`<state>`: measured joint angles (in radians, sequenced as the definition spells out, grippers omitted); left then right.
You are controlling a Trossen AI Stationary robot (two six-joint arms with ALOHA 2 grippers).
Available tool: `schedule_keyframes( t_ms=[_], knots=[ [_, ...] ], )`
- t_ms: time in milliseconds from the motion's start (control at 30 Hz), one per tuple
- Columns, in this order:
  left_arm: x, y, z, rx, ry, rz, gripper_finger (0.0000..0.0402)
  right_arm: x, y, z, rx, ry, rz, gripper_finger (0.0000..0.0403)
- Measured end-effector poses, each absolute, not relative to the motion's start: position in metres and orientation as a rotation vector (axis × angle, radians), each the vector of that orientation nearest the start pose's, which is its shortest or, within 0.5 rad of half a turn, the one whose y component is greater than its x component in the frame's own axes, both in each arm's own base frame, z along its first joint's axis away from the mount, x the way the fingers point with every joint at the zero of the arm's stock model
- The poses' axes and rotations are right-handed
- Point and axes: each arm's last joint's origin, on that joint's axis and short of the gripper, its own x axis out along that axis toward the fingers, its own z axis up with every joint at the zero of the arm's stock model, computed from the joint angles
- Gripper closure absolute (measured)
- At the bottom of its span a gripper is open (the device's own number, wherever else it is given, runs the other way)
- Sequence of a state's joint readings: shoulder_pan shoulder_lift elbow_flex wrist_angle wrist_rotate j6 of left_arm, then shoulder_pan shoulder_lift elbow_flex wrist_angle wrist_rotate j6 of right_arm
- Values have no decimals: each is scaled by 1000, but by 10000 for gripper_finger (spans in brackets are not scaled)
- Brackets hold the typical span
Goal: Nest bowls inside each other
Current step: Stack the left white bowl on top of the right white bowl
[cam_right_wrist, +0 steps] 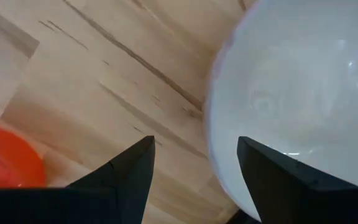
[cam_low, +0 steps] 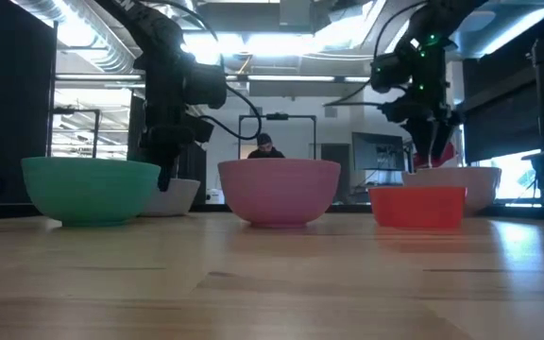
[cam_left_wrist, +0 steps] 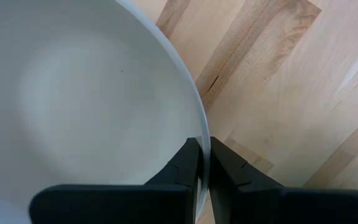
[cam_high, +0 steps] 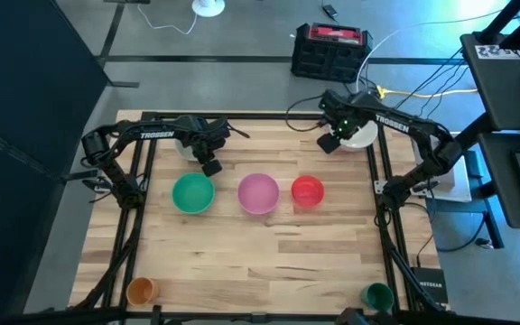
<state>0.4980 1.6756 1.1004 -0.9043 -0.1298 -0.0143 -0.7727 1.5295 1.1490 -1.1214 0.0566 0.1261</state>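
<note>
Three bowls stand in a row across the table's middle: green (cam_high: 192,193), pink (cam_high: 258,193) and red (cam_high: 307,190). At the far left a pale white bowl (cam_high: 188,144) lies under my left arm, and my left gripper (cam_left_wrist: 204,168) is shut on its rim. At the far right stands another white bowl (cam_high: 361,135). My right gripper (cam_right_wrist: 194,165) hangs open above that bowl's rim (cam_right_wrist: 213,137), pointing down, one finger over the inside and one over the wood outside, touching nothing. The red bowl (cam_right_wrist: 5,158) shows beside it. My left gripper pinches the pale white bowl's rim (cam_left_wrist: 202,134), one finger inside the bowl and one outside. The fingers come from above, pointing down, at the side of the bowl nearest the green bowl. In the low view the bowl (cam_low: 176,194) appears to sit on the table.
An orange cup (cam_high: 141,291) stands at the near left corner and a green cup (cam_high: 377,294) at the near right. Black frame rails (cam_high: 382,226) run along the table's sides. Bare wood lies in front of the bowl row.
</note>
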Motion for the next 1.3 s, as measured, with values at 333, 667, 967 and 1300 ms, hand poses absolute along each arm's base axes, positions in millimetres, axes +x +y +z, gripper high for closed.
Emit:
schedule_keyframes(
  t_ms=[333,667,967,1300],
  knots=[
    [257,144,187,-282,1473,515,400,185,-183,221,640,1438,-747,217],
    [257,144,187,-278,1474,511,400,184,-181,211,628,1438,-738,272],
    [257,144,187,-277,1475,510,400,183,-181,208,617,1443,-731,354],
    [257,144,187,-278,1474,511,400,192,-174,209,584,1435,-660,397]
  ],
)
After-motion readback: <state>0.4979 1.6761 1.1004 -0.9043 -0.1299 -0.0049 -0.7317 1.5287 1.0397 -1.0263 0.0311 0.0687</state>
